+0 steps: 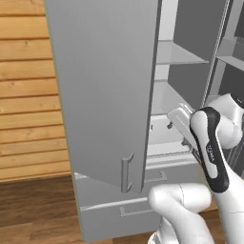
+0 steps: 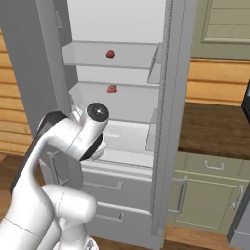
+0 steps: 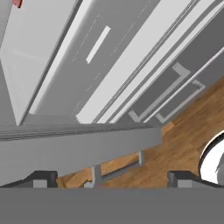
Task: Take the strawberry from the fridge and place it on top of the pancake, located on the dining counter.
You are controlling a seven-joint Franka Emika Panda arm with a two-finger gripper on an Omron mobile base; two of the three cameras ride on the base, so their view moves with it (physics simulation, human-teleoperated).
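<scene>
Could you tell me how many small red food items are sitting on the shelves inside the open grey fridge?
2: a rounded dark-red berry on the upper pale shelf, and a pinkish-red piece on the shelf below. Others may be hidden behind the open door.

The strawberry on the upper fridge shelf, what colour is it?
Dark red strawberry, best in the right base view.

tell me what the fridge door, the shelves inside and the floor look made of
Fridge door: smooth matte grey, probably painted metal, no grain or shine. Shelves: pale grey, see-through, likely glass, though plastic cannot be ruled out. Floor: brown planks with visible grain, apparently wood.
</scene>
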